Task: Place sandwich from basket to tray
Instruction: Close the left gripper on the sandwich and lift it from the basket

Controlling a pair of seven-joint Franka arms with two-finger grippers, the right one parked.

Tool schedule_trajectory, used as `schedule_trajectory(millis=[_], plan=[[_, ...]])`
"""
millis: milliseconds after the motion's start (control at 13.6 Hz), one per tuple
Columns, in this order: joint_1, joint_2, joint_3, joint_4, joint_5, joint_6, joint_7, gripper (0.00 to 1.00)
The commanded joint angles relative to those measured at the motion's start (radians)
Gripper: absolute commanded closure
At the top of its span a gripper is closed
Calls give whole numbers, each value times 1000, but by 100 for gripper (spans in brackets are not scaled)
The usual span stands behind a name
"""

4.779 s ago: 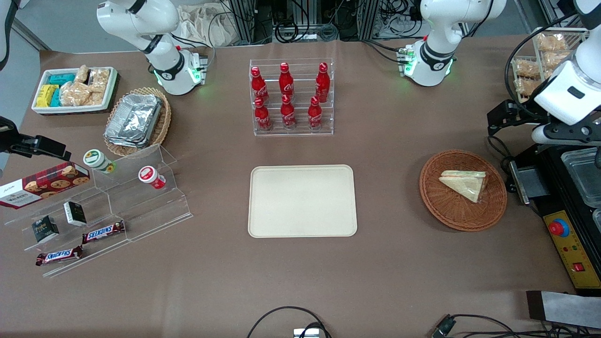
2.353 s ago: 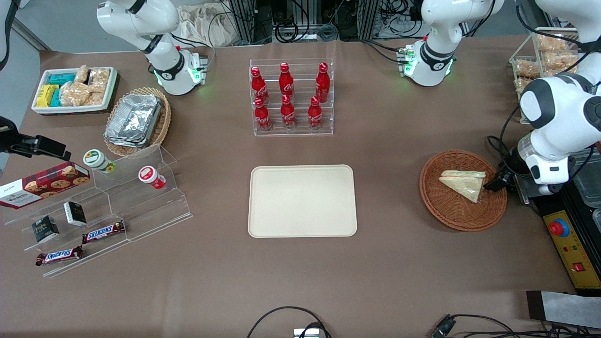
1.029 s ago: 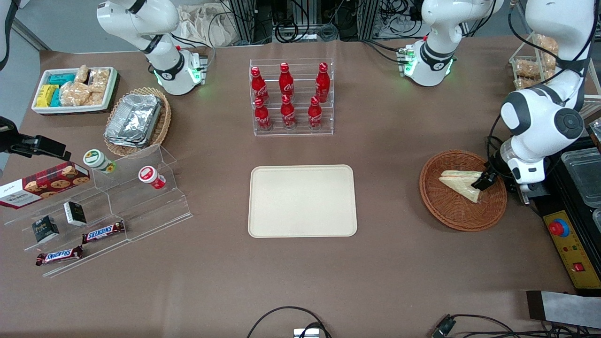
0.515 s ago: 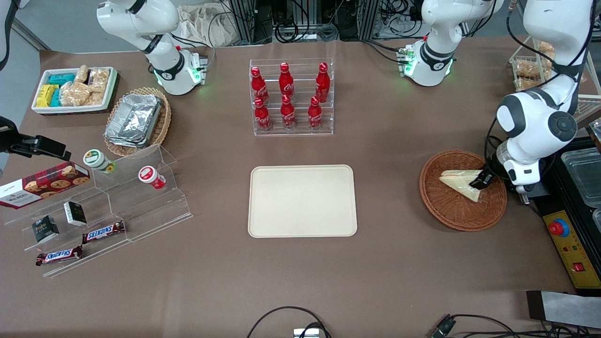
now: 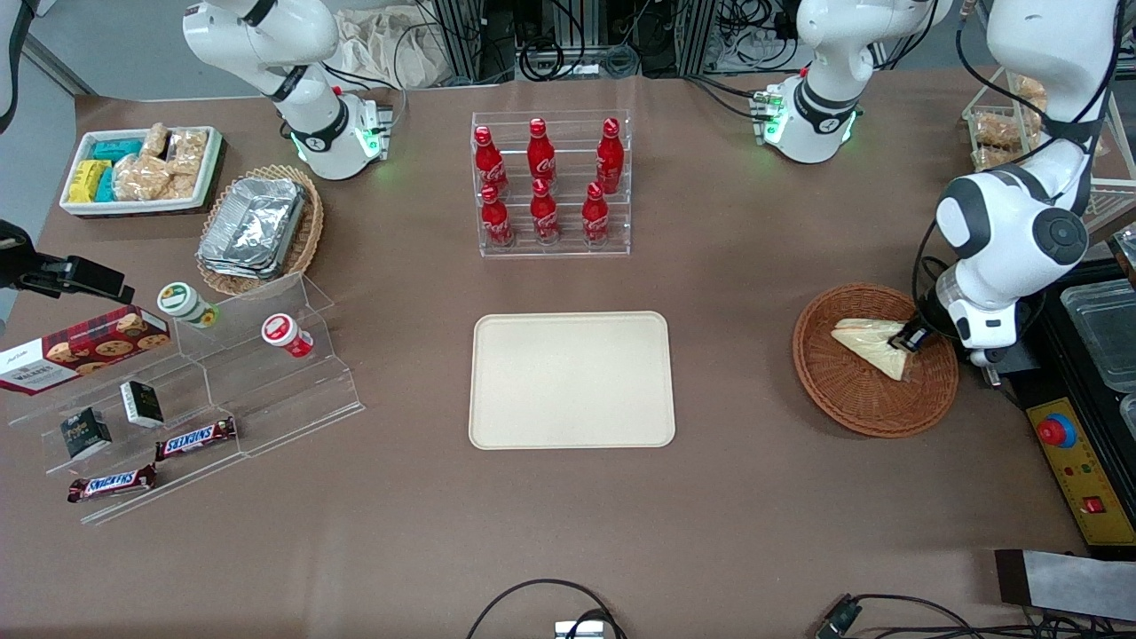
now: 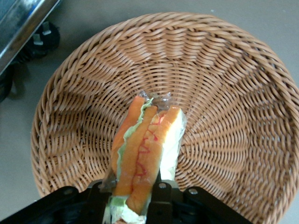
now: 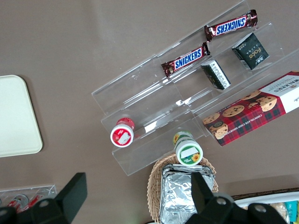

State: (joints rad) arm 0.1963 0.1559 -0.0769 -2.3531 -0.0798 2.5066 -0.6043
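Lying toward the working arm's end of the table, the basket (image 5: pixel 874 359) is the landmark for this figure. The tray (image 5: pixel 571 380) sits well apart from the basket, toward the middle of the table, flat and bare, with a wide band of brown table (image 5: pixel 737 373) between the two. A black machine with a red button (image 5: pixel 1056 432) stands just beside the basket rim at the table's end. A rack of red bottles (image 5: pixel 550 185) stands farther from the front camera than the tray, off the stretch between basket and tray.

The gripper (image 5: pixel 911 340) is down inside the basket, over the part of it nearest the black machine. In the left wrist view the gripper (image 6: pixel 140 201) has its fingers (image 6: pixel 161 198) drawn in narrowly on either side of the sandwich's wide end, with the wrapped bread filling the gap between them; firm contact on both sides cannot be confirmed.

The sandwich (image 5: pixel 872 346) lies in the basket, its long axis running across the basket's floor. Its narrow tip points toward the tray, and its broad end lies at the gripper. In the left wrist view the sandwich (image 6: pixel 145 161) shows its cut edge, with orange-red and green filling.
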Motion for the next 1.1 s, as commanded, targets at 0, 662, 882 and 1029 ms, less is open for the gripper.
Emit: schedule_trajectory(millis=[0, 662, 882, 1029], plan=[[-5, -78, -6, 46, 12, -116, 79, 87], [-5, -78, -250, 403, 83, -497, 210, 92], [-5, -65, -334, 426, 83, -491, 218, 94], [-5, -55, -386, 440, 83, -486, 209, 94]])
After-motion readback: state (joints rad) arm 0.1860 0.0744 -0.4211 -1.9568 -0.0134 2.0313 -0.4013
